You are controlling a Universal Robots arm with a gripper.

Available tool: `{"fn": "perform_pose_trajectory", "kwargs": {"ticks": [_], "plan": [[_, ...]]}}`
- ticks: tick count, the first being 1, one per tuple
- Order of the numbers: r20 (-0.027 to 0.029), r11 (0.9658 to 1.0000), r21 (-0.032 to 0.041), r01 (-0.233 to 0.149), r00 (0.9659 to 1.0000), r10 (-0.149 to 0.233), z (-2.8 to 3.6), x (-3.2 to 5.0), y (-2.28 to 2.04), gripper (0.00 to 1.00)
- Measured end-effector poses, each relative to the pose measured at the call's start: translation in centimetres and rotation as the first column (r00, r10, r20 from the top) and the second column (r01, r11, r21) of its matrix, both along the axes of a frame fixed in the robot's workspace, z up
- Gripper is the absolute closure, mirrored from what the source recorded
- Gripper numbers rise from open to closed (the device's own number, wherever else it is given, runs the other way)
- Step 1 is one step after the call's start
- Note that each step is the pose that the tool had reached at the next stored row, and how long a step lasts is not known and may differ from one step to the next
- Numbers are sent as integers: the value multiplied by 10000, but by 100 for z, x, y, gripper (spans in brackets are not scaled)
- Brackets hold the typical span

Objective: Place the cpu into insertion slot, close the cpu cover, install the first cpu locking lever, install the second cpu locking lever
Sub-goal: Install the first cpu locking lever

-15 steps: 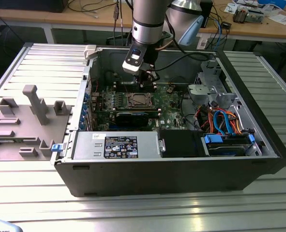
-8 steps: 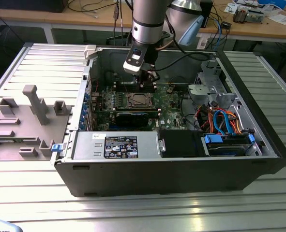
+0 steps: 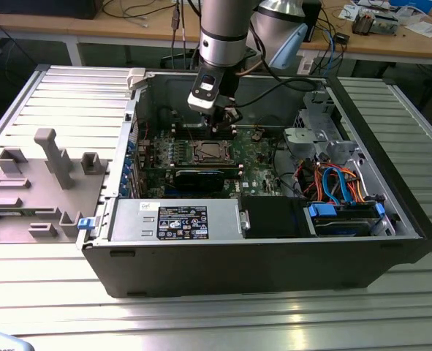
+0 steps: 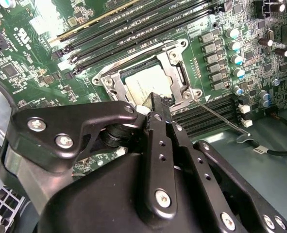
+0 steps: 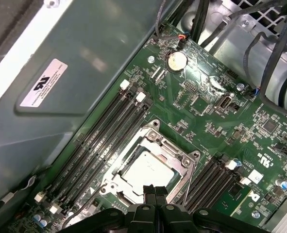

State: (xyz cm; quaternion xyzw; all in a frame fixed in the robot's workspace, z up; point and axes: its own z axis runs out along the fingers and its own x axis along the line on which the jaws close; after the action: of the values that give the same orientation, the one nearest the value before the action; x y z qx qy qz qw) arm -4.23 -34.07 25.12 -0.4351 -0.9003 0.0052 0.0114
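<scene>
The cpu [image 4: 144,83] [image 5: 147,171], dull silver-grey, lies in the insertion slot [image 3: 214,152] on the green board. The cpu cover [image 4: 174,73] [image 5: 178,155], a silvery frame, lies flat around the chip. One thin locking lever [image 4: 221,116] [image 5: 188,182] sticks out loose from a corner of the socket, angling across the memory slots. My gripper [image 4: 156,99] [image 5: 155,190] [image 3: 220,126] hovers just above the socket's edge, fingers pressed together with nothing between them.
Long black memory slots [image 4: 133,29] [image 5: 104,131] flank the socket on both sides. The open case's grey wall [image 5: 60,73] stands close behind the board. Bundled cables and drive bays [image 3: 340,186] fill the exterior view's right. A power supply [image 3: 179,219] sits in front.
</scene>
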Motion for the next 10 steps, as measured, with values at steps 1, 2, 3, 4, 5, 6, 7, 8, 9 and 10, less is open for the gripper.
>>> {"fn": "perform_pose_trajectory", "kwargs": {"ticks": [1,2,3,4,5,6,7,8,9,10], "plan": [[0,10000,0,-30,10000,30,0,0,0,89],[0,10000,0,-52,10000,52,0,0,0,89],[0,10000,0,-84,10000,84,0,0,0,89],[0,9999,0,-110,9999,110,0,0,0,89],[0,9999,-1,-149,9999,149,0,0,0,89],[0,9999,0,-173,9999,173,0,0,0,89],[0,9998,0,-198,9998,198,0,0,0,89],[0,9998,0,-222,9998,222,0,0,0,89],[1,9997,0,-246,9997,246,0,0,0,89],[0,9996,0,-271,9996,271,0,0,0,89]]}}
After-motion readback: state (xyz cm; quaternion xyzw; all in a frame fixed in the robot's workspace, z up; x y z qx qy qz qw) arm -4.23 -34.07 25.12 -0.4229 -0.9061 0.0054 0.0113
